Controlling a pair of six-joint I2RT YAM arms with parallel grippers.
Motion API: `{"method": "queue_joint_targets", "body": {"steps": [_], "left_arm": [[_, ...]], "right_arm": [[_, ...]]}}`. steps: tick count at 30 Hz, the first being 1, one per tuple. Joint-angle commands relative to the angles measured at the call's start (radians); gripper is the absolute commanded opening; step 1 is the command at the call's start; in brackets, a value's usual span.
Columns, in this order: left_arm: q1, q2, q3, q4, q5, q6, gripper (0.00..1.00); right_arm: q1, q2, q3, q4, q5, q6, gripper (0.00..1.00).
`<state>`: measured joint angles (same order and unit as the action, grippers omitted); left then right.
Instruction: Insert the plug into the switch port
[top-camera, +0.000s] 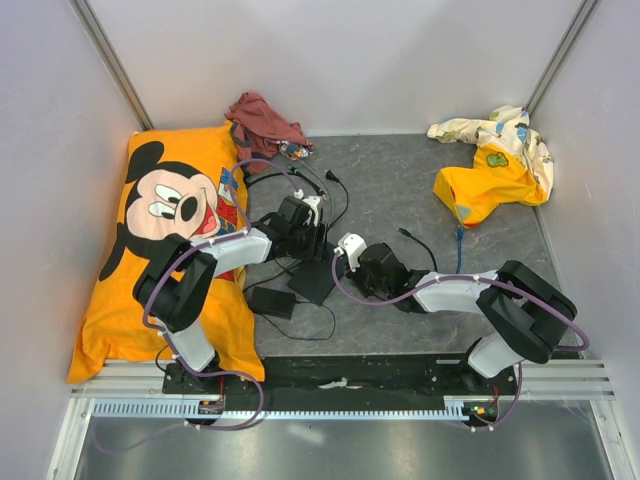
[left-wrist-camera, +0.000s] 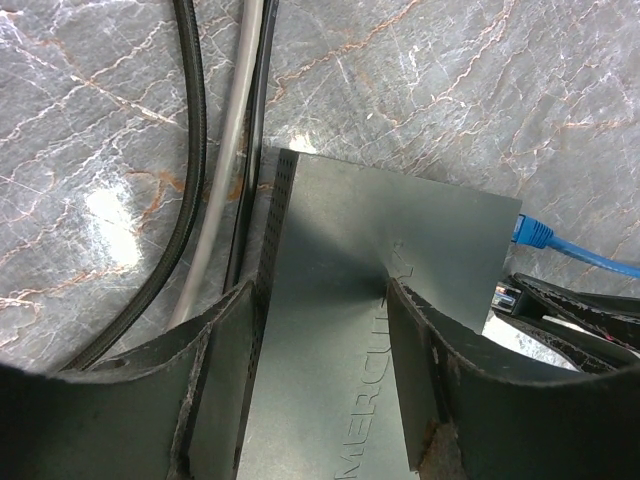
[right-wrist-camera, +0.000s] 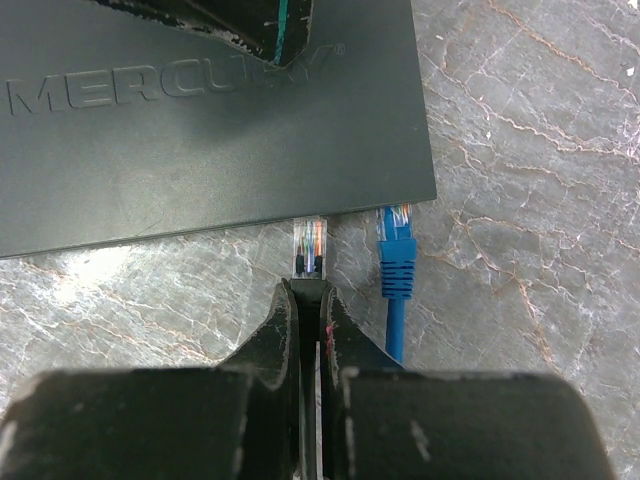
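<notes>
Plug over grey marbled tabletop

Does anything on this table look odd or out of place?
A Mickey Mouse pillow and crumpled clothes share the table with a black switch and cables, an odd mix. A blue plug is plugged in at the switch's edge.

Left tool jaws apart; right tool clamped tight.
</notes>
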<state>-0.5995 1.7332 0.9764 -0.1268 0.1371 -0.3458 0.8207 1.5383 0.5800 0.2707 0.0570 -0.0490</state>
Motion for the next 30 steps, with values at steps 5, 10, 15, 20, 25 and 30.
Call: {"method": "queue_joint_targets", "body": {"steps": [5,10,15,20,25,30], "left_arm": [[0.000,0.032,0.030,0.003,0.045,0.042,0.61],[0.000,0.028,0.025,0.010,0.047,0.037,0.61],[0.000,0.031,0.024,0.015,0.070,0.044,0.61],[-0.005,0.040,0.024,0.019,0.127,0.033,0.61],[-0.019,0.043,-0.011,0.058,0.196,-0.010,0.61],[-0.034,0.055,-0.024,0.075,0.259,-0.035,0.60]], "right_arm": [[-0.002,0.022,0.041,0.058,-0.019,-0.005,0.00],[-0.003,0.051,0.070,0.036,-0.039,0.003,0.00],[-0.003,0.030,0.055,0.068,-0.032,0.006,0.00],[-0.002,0.034,0.064,0.093,-0.033,0.009,0.00],[-0.002,0.028,0.037,0.234,-0.042,0.035,0.00],[-0.002,0.083,-0.009,0.412,-0.054,0.009,0.00]]}}
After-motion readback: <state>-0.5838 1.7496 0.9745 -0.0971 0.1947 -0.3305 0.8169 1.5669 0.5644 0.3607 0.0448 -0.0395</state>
